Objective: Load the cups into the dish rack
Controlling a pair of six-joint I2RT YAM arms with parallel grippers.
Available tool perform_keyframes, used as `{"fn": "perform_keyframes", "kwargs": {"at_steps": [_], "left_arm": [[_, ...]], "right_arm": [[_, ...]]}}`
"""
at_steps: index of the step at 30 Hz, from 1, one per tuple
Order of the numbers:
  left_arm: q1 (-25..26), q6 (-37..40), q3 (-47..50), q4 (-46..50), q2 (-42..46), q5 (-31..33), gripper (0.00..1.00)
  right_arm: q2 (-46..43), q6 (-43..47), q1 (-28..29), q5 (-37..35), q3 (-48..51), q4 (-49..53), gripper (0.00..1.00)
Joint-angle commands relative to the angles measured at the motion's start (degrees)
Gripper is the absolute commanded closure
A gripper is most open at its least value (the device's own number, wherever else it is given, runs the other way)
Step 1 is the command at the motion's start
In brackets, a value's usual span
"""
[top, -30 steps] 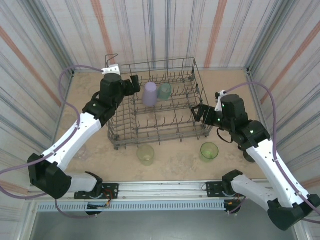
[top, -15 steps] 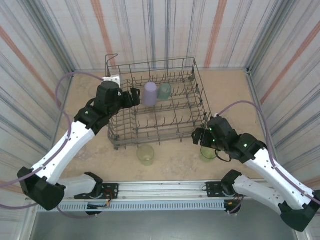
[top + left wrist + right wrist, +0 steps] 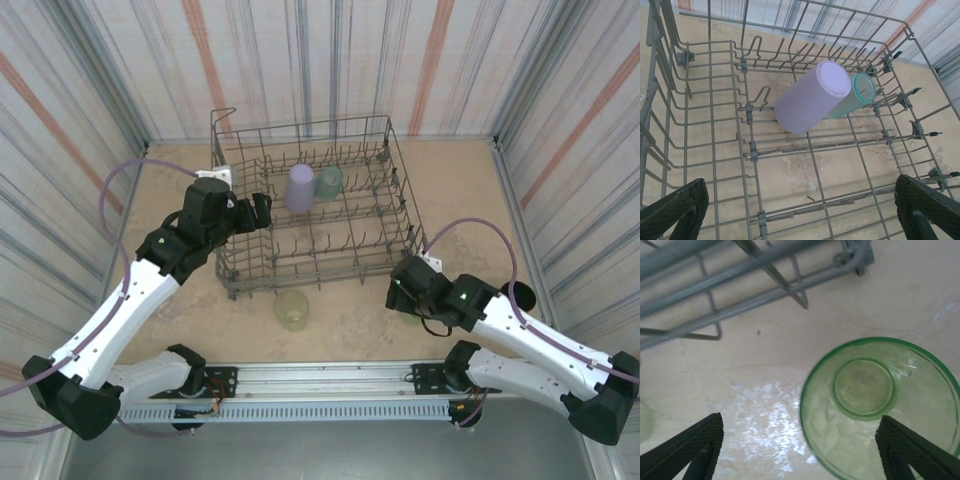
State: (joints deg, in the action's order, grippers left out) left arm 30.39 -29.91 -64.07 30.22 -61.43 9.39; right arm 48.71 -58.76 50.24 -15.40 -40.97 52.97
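Observation:
The grey wire dish rack [image 3: 320, 262] stands mid-table. Inside it, a lavender cup [image 3: 299, 187] and a teal cup [image 3: 329, 181] rest tilted against the tines; in the left wrist view the lavender cup [image 3: 812, 97] lies in front of the teal cup [image 3: 860, 95]. My left gripper [image 3: 255, 212] hangs open and empty over the rack's left side. One yellow-green cup [image 3: 292, 310] stands in front of the rack. My right gripper [image 3: 802, 450] is open low over the other yellow-green cup [image 3: 875, 400], which stands upright toward the right finger.
A dark cup [image 3: 520, 296] stands at the right, behind my right arm. The rack's front corner leg and bars [image 3: 740, 304] run close above the right gripper. Striped walls enclose the table on three sides.
My right arm swung from the rack's right side down to the front-right yellow-green cup. My left arm drew back toward me along the rack's left side.

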Motion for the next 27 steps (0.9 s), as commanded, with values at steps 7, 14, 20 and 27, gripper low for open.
{"fn": "perform_keyframes", "kwargs": {"at_steps": [7,14,20,27], "left_arm": [[0.04,-0.19,0.62,1.48,2.02,0.68,0.01],[0.09,-0.33,1.22,1.06,1.91,0.20,0.01],[0.05,0.03,0.71,1.07,0.93,-0.35,0.01],[-0.03,1.16,-1.03,1.20,-0.29,-0.90,0.01]], "right_arm": [[7.39,-1.14,0.39,-1.30,1.46,-3.24,0.40],[9.43,0.53,-4.02,1.73,2.98,-5.24,0.82],[5.84,1.56,-6.77,0.84,0.48,0.99,1.00],[0.25,7.67,-14.58,-3.22,-9.88,14.54,1.00]]}}
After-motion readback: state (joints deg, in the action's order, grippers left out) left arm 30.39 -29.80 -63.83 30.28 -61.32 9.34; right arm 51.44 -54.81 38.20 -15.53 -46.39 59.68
